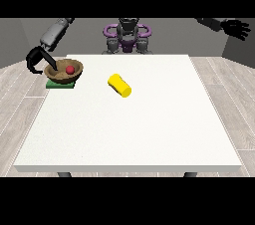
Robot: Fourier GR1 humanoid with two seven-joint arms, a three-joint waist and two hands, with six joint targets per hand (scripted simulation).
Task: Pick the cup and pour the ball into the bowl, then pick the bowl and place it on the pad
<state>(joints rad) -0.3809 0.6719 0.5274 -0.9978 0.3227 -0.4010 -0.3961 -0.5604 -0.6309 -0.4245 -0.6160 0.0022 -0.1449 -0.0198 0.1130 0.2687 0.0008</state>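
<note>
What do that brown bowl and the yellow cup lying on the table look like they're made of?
The bowl looks like wood: mottled brown with a matte, grainy surface, though it may be only a wood-like pattern. The cup, lying on its side, looks like plastic: one even bright yellow, smooth, with no pattern or grain. Neither can be settled from looks alone.

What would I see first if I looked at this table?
Probably the bright yellow cup, lying on its side near the middle of the white table. Next, the red ball sitting inside the brown bowl, which rests on a green pad at the table's far corner on the view's left. A black hand curls by the bowl's rim there, while the hand at the view's right is raised, away from the table.
</note>
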